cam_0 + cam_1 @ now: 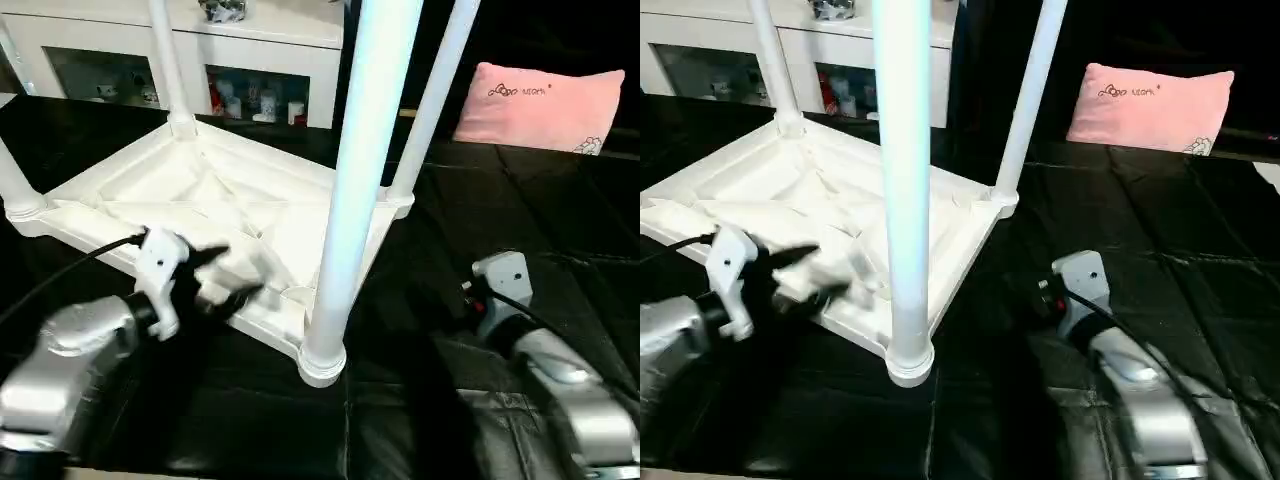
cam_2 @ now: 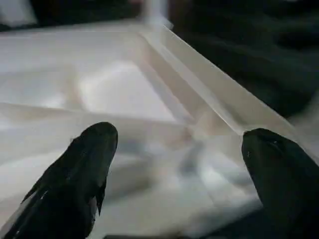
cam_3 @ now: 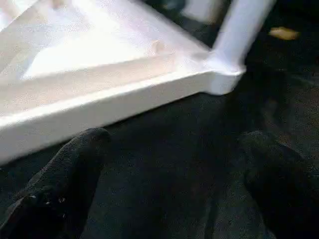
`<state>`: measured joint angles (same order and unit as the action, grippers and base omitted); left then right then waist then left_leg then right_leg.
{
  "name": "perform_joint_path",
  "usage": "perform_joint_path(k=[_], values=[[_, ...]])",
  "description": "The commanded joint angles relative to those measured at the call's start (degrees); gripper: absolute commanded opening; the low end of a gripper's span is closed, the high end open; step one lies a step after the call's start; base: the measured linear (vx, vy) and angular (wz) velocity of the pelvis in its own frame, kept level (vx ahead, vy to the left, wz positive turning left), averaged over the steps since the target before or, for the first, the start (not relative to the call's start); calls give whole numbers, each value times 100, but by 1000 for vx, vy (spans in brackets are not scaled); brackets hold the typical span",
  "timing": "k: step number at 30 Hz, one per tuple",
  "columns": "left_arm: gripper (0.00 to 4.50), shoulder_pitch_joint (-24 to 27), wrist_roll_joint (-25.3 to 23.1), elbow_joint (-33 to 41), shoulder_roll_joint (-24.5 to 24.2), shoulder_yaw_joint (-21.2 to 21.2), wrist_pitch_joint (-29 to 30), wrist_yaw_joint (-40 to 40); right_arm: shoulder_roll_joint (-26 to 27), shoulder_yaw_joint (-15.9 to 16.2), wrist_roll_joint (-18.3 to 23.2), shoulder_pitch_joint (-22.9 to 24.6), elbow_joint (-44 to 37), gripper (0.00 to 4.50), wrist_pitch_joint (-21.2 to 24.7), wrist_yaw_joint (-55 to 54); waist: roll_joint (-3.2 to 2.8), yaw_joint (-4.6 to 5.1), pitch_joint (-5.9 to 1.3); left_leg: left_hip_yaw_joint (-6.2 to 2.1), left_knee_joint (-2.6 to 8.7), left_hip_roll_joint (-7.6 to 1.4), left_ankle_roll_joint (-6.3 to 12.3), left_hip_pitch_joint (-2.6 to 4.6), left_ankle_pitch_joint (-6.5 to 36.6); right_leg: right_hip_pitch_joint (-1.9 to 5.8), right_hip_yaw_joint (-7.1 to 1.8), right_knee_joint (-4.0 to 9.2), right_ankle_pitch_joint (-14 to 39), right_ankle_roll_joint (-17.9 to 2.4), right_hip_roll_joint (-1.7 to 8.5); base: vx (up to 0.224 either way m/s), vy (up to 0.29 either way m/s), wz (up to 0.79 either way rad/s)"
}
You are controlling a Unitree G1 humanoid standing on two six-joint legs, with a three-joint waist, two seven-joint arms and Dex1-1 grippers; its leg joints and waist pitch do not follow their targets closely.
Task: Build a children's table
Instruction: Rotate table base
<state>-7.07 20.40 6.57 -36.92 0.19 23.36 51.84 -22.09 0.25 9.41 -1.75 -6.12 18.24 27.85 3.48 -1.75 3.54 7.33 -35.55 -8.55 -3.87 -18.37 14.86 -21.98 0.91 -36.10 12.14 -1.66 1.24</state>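
white plastic tabletop (image 1: 200,195) lies upside down on the black cloth-covered surface (image 1: 520,200), ribbed underside up, all four corner sockets look filled: near leg (image 1: 350,180) stands upright in the corner closest to the robot, far right leg (image 1: 432,100) behind it, far left leg (image 1: 168,65) at the back corner, and a fourth leg (image 1: 12,180) at the left corner, mostly cut off by the frame edge

left gripper (image 1: 228,282) sits over the near long edge of the tabletop just left of the near leg, black fingers (image 2: 89,164) spread apart with nothing between them, the rim and ribs showing through the gap in the left wrist view. right gripper (image 3: 169,184) is low over the black cloth, apart from the table on its right side, fingers also wide apart and empty, facing the tabletop's side rim and a corner socket with its leg

judging by this, assembly of legs is done or nearly so; step in hand looks like checking seating or getting ready to turn the table upright. next move likely calls for both grippers to close on opposite rims or legs and flip it without knocking a leg loose, can't tell if legs are fully pushed home

beyond the table: pink pillow (image 1: 540,105) at the far right, white glass-door cabinet (image 1: 250,70) behind
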Motion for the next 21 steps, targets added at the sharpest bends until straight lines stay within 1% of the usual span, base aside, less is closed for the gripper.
perform_joint_path(k=[1,2,4,5,7,8,10,11,12,13,14,15,16,17,18,19,20,21], values=[[447,-156,18,-77,-315,-210,50,711,-328,96,113,32,-171,450,74,566,-81,13,-270,-48,470,-348,261,-80,187,271,-322,408,548,-1118,579,0,0,0],[447,-250,2,-165,-421,-249,-50,908,-486,122,168,38,-216,450,75,791,-47,11,-272,-43,471,-357,306,-84,187,280,-321,411,573,-1143,581,0,0,0],[418,-426,-9,-310,-597,-384,-155,1291,-711,159,286,43,-303,450,67,1153,-66,-3,-262,-46,476,-358,349,-72,235,279,-318,420,687,-1153,588,0,0,0],[418,-447,-8,-326,-626,-412,-158,1355,-738,163,304,48,-317,450,62,1203,-65,-2,-262,-46,476,-370,343,-79,258,281,-320,420,738,-1171,603,0,0,0],[407,-633,-92,-476,-783,-676,-233,1756,-908,207,446,41,-423,450,97,1527,-35,-4,-260,-45,480,-376,365,-70,277,269,-315,432,845,-1187,607,0,0,0],[380,-795,-282,-638,-871,-944,-400,2066,-1055,274,568,58,-530,450,124,1836,-29,-7,-261,-37,480,-387,377,-68,260,265,-316,423,885,-1184,614,0,0,0],[373,-871,-396,-717,-895,-1069,-500,2192,-1120,312,628,69,-580,450,144,1988,-25,-14,-264,-40,477,-397,381,-75,262,277,-319,427,921,-1163,625,0,0,0],[372,-1008,-591,-896,-898,-1235,-677,2294,-1210,381,685,79,-634,450,161,2159,-10,-15,-264,-38,479,-390,408,-83,250,282,-319,448,976,-1132,624,0,0,0],[367,-1091,-739,-1028,-887,-1356,-831,2347,-1274,432,728,111,-676,450,164,2285,-31,-18,-273,-34,472,-400,386,-69,236,271,-318,431,960,-1149,633,0,0,0],[354,-1093,-743,-1032,-887,-1359,-835,2349,-1275,433,729,112,-677,450,165,2288,-21,-14,-271,-32,471,-391,399,-82,218,277,-316,447,968,-1139,627,0,0,0],[328,-1184,-835,-1163,-858,-1445,-931,2403,-1335,478,778,128,-725,450,199,2405,-22,-19,-280,-34,471,-404,376,-85,183,280,-315,430,900,-1159,635,0,0,0],[325,-1356,-1014,-1362,-793,-1623,-1104,2501,-1478,580,875,171,-867,450,294,2673,-90,-24,-272,-39,474,-397,373,-77,216,269,-312,440,878,-1159,621,0,0,0],[325,-1393,-1051,-1406,-773,-1659,-1141,2515,-1510,601,895,184,-899,450,316,2733,-62,-16,-282,-31,469,-404,380,-67,241,276,-308,446,858,-1161,615,0,0,0],[318,-1468,-1109,-1494,-743,-1724,-1211,2541,-1567,633,927,201,-952,450,354,2840,-49,-27,-288,-32,464,-415,379,-73,212,287,-313,424,759,-1226,637,0,0,0],[306,-1627,-1196,-1704,-638,-1798,-1382,2537,-1694,684,975,242,-1040,450,418,3012,-75,-18,-285,-22,468,-423,353,-87,215,293,-306,426,727,-1253,631,0,0,0],[293,-1640,-1203,-1722,-628,-1804,-1397,2535,-1706,688,978,247,-1046,450,423,3025,-62,-29,-287,-13,458,-419,351,-79,229,292,-309,437,743,-1246,628,0,0,0],[285,-1793,-1276,-1900,-539,-1903,-1524,2595,-1854,717,1038,309,-1153,450,525,3167,-48,-31,-293,-4,455,-428,341,-82,215,299,-314,426,703,-1287,642,0,0,0],[283,-1815,-1288,-1921,-524,-1920,-1539,2602,-1878,719,1048,323,-1169,450,541,3190,-22,-44,-296,3,452,-424,332,-86,165,309,-316,421,680,-1272,634,0,0,0]])
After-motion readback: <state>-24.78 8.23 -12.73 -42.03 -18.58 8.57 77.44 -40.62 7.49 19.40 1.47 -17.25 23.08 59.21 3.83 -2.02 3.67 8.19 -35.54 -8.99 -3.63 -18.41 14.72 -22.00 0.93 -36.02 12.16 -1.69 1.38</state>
